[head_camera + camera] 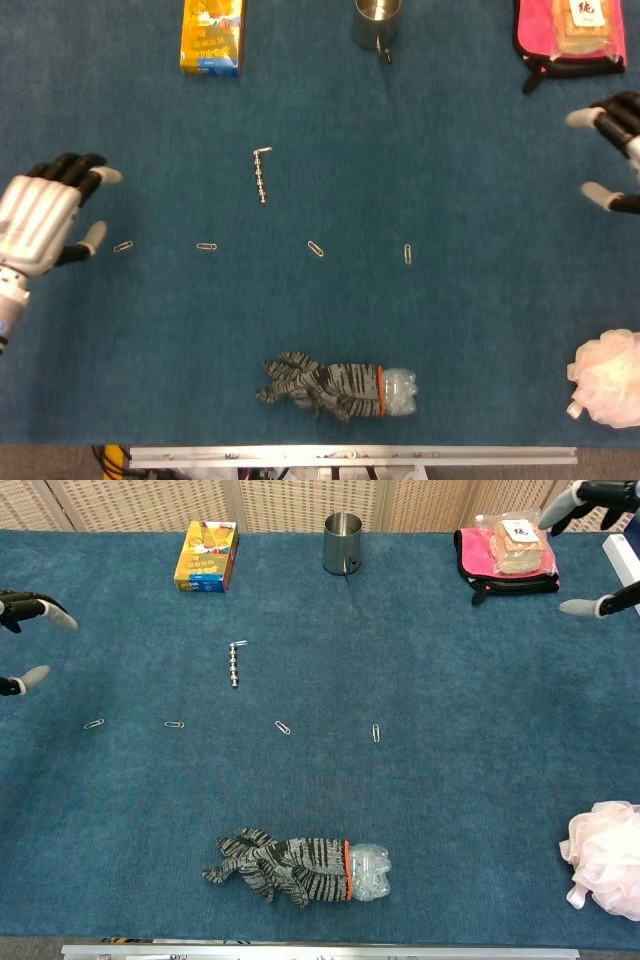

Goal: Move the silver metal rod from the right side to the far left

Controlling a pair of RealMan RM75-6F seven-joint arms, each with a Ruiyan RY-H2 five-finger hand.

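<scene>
The silver metal rod (pixel 261 174) lies flat on the blue cloth table (pixel 450 330), a bit left of the middle. It looks like a row of little beads with a bent tip at the far end. No hand touches it. The left hand (pixel 42 220) is at the left edge of the table, well apart from the rod. Its fingers (pixel 78 166) are spread and hold nothing. The right hand (pixel 612 135) peeks in at the right edge, much farther from the rod. Only its fingertips (pixel 580 607) show, and they are apart with nothing between them.

Four small paper clips lie in a row nearer the robot than the rod. One paper clip (pixel 123 246) is just beside the left hand's thumb. At the far side stand a yellow box (pixel 212 36) and a shiny metal cup (pixel 376 24). A pink bag (pixel 570 32) with a snack pack on it sits in the far right corner. Near the front edge lies a plastic bottle (pixel 397 391) with a striped grey glove (pixel 315 385) pulled over it. A fluffy pink sponge ball (pixel 606 378) sits at the near right. Behind the table is a woven tan screen (pixel 290 500).
</scene>
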